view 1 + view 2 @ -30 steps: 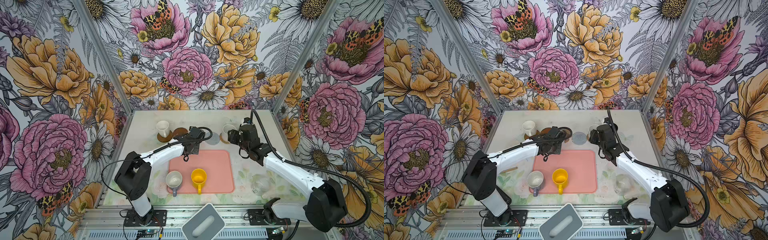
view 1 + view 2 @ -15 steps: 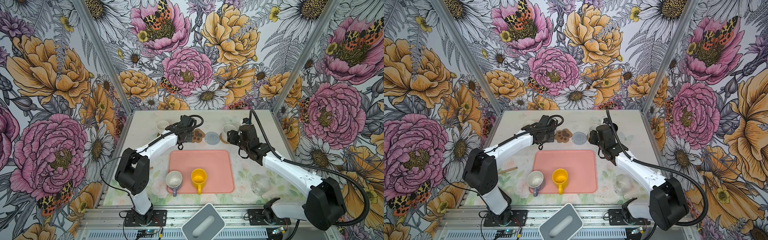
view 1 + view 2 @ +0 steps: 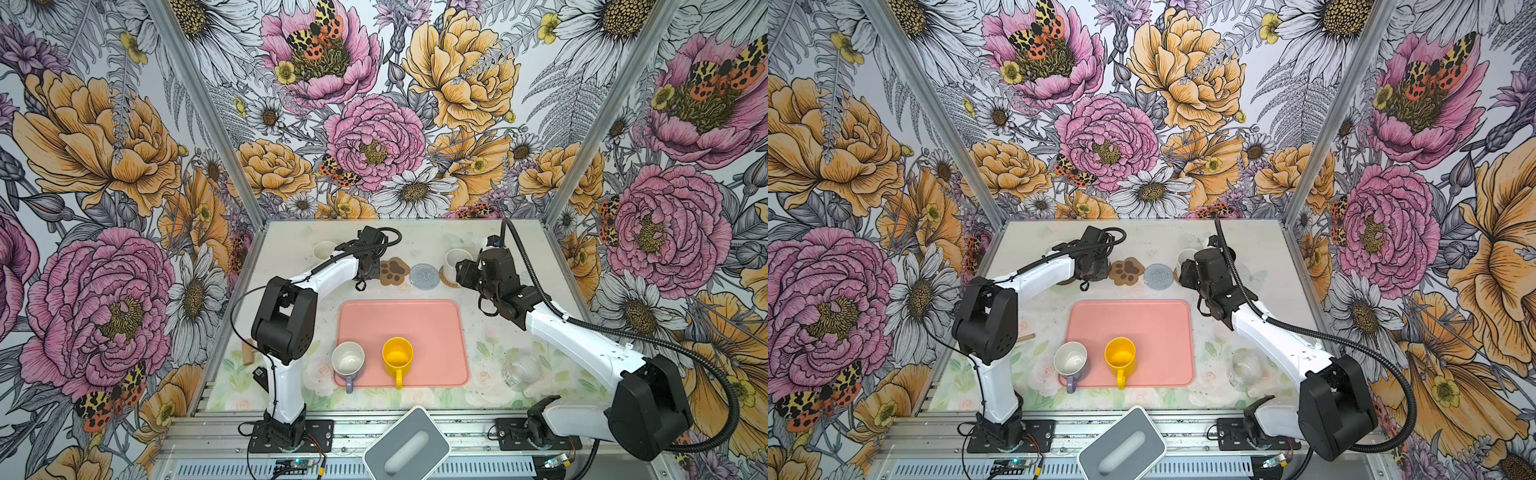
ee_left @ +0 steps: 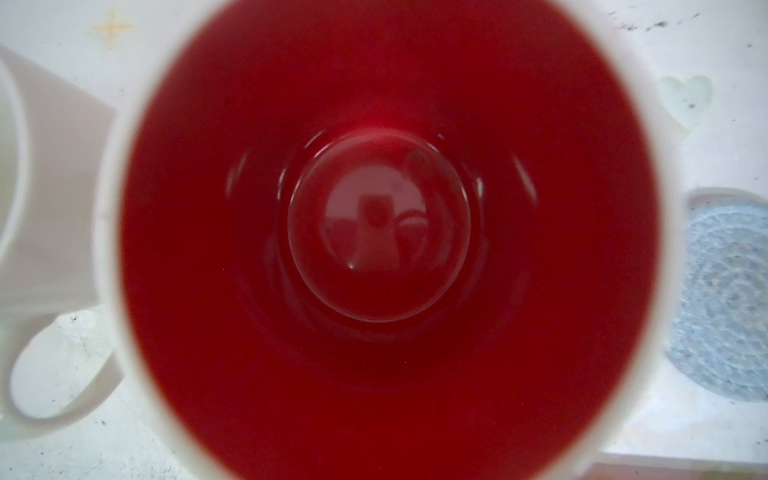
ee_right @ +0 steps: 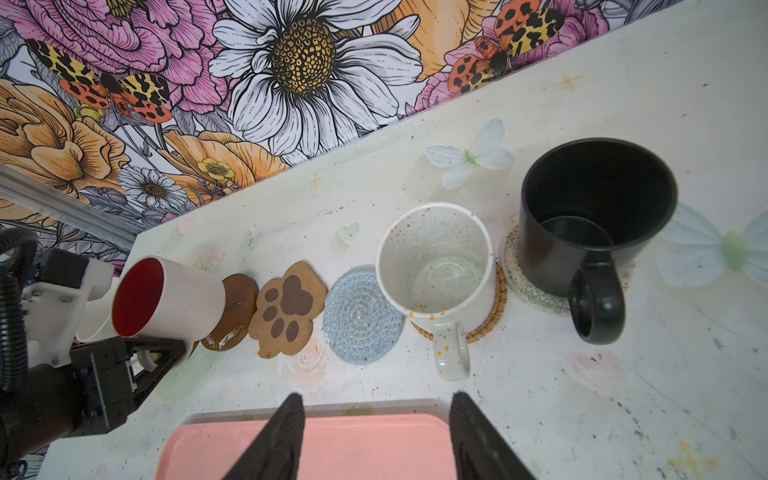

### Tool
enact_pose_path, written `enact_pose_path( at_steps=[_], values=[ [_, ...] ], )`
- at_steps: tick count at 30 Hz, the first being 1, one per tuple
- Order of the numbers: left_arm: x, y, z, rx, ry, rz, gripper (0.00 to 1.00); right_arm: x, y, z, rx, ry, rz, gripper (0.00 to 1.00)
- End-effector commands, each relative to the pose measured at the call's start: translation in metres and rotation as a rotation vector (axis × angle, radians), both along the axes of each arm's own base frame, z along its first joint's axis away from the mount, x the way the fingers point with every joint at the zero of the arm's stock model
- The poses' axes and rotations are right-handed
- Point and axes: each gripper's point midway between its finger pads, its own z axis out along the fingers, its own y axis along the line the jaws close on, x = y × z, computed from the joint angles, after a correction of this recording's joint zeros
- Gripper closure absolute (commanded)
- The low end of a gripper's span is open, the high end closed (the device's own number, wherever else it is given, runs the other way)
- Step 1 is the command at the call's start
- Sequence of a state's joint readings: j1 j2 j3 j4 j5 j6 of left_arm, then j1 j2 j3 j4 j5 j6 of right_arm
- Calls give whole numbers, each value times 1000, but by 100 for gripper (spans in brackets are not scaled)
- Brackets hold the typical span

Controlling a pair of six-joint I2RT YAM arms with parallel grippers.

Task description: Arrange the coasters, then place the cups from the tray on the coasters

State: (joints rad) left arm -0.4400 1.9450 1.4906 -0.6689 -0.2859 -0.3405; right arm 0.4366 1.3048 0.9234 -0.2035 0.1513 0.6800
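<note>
Now the left gripper [image 5: 156,351] clamps the red-lined white mug [image 5: 166,297], tilted by a brown disc coaster [image 5: 232,311]; the right gripper [image 5: 378,398] hangs spread and empty.

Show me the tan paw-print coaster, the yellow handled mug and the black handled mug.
tan paw-print coaster [image 3: 393,271]: a top view, its middle.
yellow handled mug [image 3: 397,356]: a top view, its inside bottom.
black handled mug [image 5: 598,195]: right wrist view, its inner wall.
</note>
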Motion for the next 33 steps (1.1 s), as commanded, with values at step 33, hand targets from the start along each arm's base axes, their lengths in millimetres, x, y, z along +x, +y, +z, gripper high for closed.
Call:
enact_pose_path(
  at_steps=[33],
  values=[
    [37,9,-1,-103,-72,68,100,2,-6,4,9,-13,4,43]
  ],
)
